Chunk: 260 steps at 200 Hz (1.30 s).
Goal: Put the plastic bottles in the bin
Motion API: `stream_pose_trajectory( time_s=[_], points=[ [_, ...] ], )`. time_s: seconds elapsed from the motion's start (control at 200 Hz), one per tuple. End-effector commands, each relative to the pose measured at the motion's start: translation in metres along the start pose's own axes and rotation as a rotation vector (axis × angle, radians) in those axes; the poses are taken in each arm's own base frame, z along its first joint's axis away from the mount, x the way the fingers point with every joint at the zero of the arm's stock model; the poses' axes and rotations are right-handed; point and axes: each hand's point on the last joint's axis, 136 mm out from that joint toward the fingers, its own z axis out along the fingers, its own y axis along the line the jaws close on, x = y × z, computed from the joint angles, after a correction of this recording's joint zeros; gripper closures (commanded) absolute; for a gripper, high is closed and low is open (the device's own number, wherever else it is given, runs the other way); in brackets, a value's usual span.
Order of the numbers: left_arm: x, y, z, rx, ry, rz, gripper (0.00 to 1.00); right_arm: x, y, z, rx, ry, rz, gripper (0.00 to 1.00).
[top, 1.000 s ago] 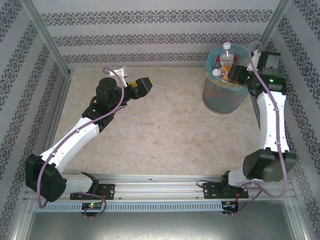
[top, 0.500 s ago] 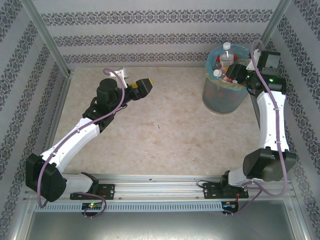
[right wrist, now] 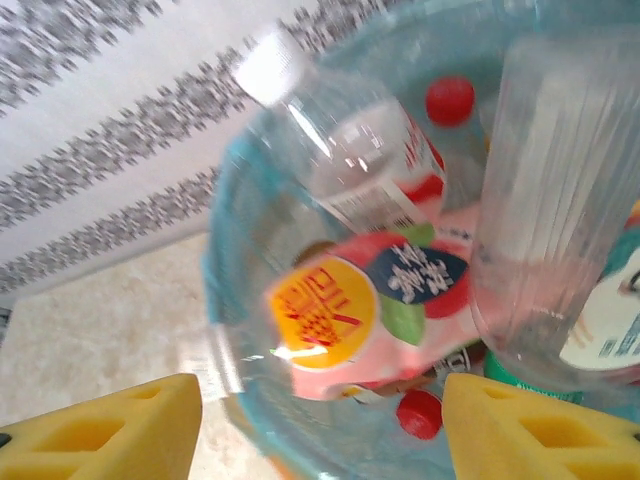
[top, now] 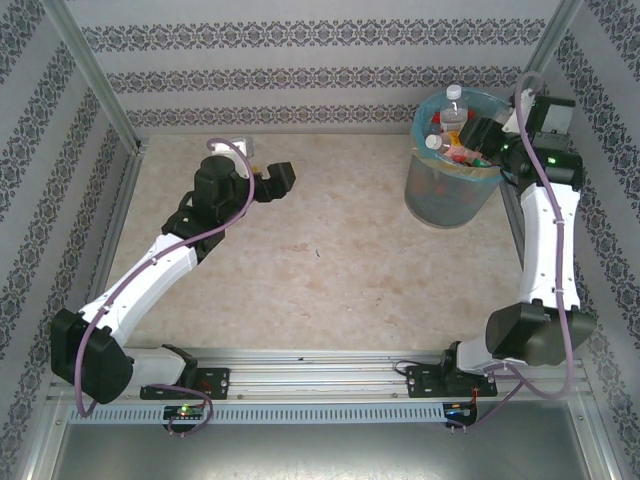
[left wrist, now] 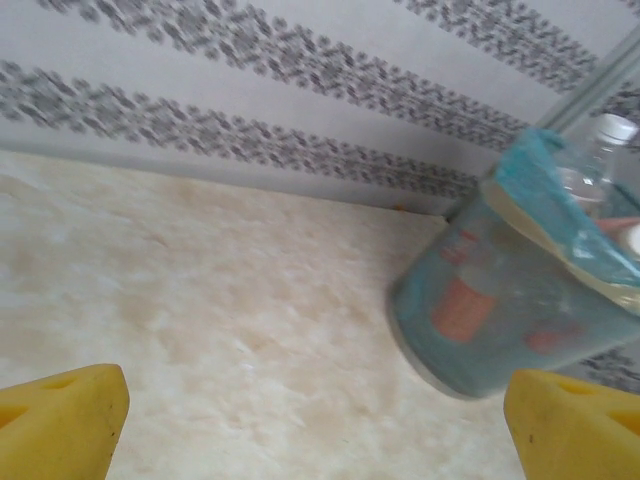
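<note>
The bin (top: 421, 190), grey-blue with a light-blue bag, stands at the table's back right and holds several plastic bottles. Two white-capped bottles (top: 453, 106) poke above its rim. My right gripper (top: 479, 135) hangs open over the bin's right rim, holding nothing. From the right wrist, the gripper (right wrist: 320, 430) looks down into the bin (right wrist: 225, 280) at a white-capped bottle (right wrist: 345, 165), a pink-labelled bottle (right wrist: 375, 310) and a clear bottle (right wrist: 560, 200). My left gripper (top: 283, 179) is open and empty over the table's back left. In its view, the gripper (left wrist: 318, 430) faces the bin (left wrist: 480, 310).
Patterned walls close in the table at the back and sides, with metal posts in the corners. The bin sits close to the right wall and the right arm. Bare marbled tabletop (top: 320, 250) lies between the two arms.
My right gripper has shifted only slightly, still over the bottles in the bin. My left wrist has turned, so its yellow pads now barely show from above.
</note>
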Motion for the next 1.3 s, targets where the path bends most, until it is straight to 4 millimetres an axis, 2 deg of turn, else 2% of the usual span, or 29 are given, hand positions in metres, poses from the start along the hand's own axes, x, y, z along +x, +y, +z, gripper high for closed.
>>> stream_pose_trajectory(
  time_s=[0.0,0.06,0.13,0.22,0.295,0.395,0.485,0.545,0.634,0.649,0.714,0.779,0.954,1.049,1.159,1.294],
  points=[
    [-0.044,0.029,-0.027,-0.187,-0.158,0.175,0.03,-0.02,0.04,-0.058,-0.071,-0.153,-0.056,0.34],
    [-0.05,0.049,-0.04,-0.294,-0.225,0.26,0.03,-0.014,0.047,-0.071,-0.082,-0.231,-0.098,0.33],
    [-0.046,0.079,-0.059,-0.449,-0.295,0.351,0.01,0.004,0.051,-0.075,-0.095,-0.318,-0.178,0.29],
    [-0.027,0.128,-0.088,-0.674,-0.352,0.418,0.0,0.049,0.023,-0.06,-0.016,-0.355,-0.248,0.28],
    [-0.007,0.158,-0.103,-0.778,-0.345,0.437,0.01,0.083,0.001,-0.047,0.005,-0.371,-0.268,0.27],
    [0.024,0.185,-0.11,-0.83,-0.339,0.436,0.03,0.125,-0.019,-0.032,0.012,-0.356,-0.342,0.27],
    [0.056,0.205,-0.103,-0.838,-0.291,0.431,0.05,0.153,-0.044,-0.015,0.067,-0.329,-0.345,0.25],
    [0.07,0.217,-0.1,-0.866,-0.281,0.425,0.05,0.169,-0.055,-0.002,0.078,-0.321,-0.368,0.25],
    [0.085,0.222,-0.088,-0.828,-0.274,0.429,0.05,0.185,-0.066,0.008,0.089,-0.339,-0.411,0.24],
    [0.087,0.222,-0.086,-0.819,-0.271,0.43,0.05,0.195,-0.072,0.011,0.096,-0.323,-0.412,0.24],
    [0.093,0.22,-0.076,-0.772,-0.27,0.433,0.05,0.202,-0.075,0.012,0.096,-0.328,-0.416,0.23],
    [0.099,0.22,-0.068,-0.751,-0.242,0.455,0.05,0.203,-0.075,0.011,0.084,-0.348,-0.421,0.23],
    [0.112,0.223,-0.064,-0.72,-0.226,0.454,0.03,0.2,-0.066,0.003,0.052,-0.371,-0.427,0.22],
    [0.115,0.221,-0.06,-0.676,-0.243,0.485,0.02,0.201,-0.072,0.005,0.074,-0.402,-0.451,0.2],
    [0.118,0.225,-0.05,-0.64,-0.231,0.502,0.0,0.209,-0.088,0.02,0.115,-0.403,-0.446,0.17],
    [0.126,0.236,-0.036,-0.595,-0.201,0.487,0.0,0.219,-0.085,0.044,0.052,-0.369,-0.463,0.17]
  ],
)
